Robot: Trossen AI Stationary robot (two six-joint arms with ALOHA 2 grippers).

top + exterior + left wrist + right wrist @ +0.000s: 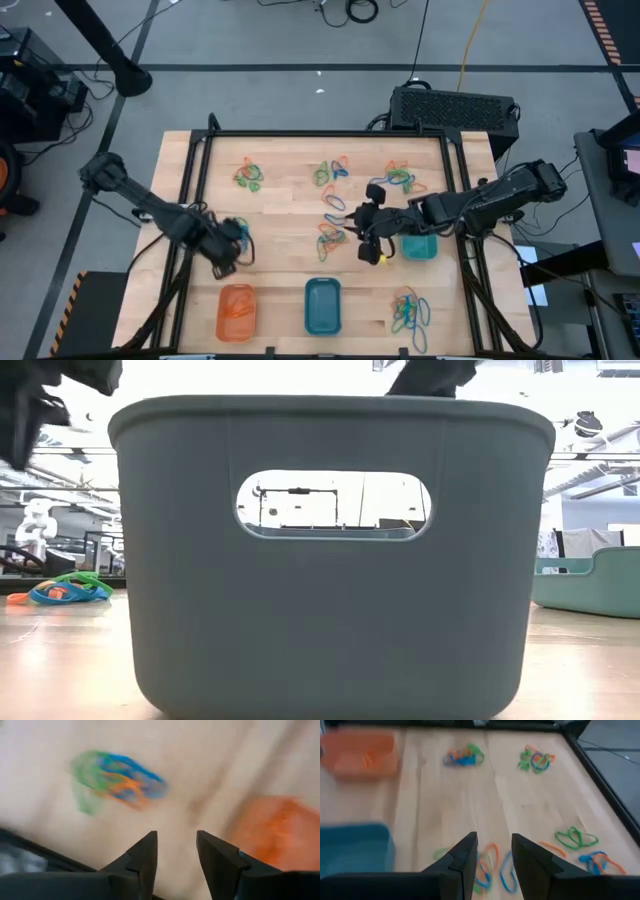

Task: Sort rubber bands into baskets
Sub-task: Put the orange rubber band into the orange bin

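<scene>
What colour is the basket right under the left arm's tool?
Orange. The basket shows best in the high view, with orange bands inside it.

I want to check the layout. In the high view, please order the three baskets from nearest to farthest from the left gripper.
Measured from the left gripper:
1. Orange basket, just below it at the table's front edge.
2. Blue basket, front centre.
3. Teal-green basket, on the right side, by the right gripper.

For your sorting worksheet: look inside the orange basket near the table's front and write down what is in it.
The orange basket holds a few thin orange rubber bands lying on its floor. No other colour shows inside. How many there are cannot be counted; nothing covers it from above.
</scene>
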